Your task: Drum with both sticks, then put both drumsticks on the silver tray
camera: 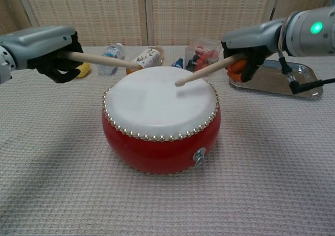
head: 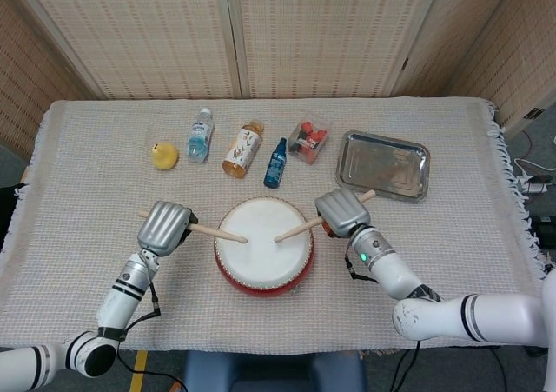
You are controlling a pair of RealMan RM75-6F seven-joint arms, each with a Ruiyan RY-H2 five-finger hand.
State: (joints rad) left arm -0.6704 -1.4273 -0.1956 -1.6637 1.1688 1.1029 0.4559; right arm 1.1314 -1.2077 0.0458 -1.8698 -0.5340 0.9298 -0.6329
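Stage: drumming phase, in progress; tray phase not yet begun.

Round red drum with white skin (head: 263, 245): sitting at the counter's (head: 87, 201) near middle.

Left hand (head: 163, 227): fingers wrapping a pale wooden left drumstick (camera: 102, 59), its tip hovering over the drum's left edge.

Right hand (head: 341, 212): fingers gripping a pale wooden right drumstick (camera: 201, 71), its tip hanging low over the drum skin.

Rectangular silver tray (head: 383, 164): lying beyond the drum to its right, carrying neither stick. Both placements are remaining.
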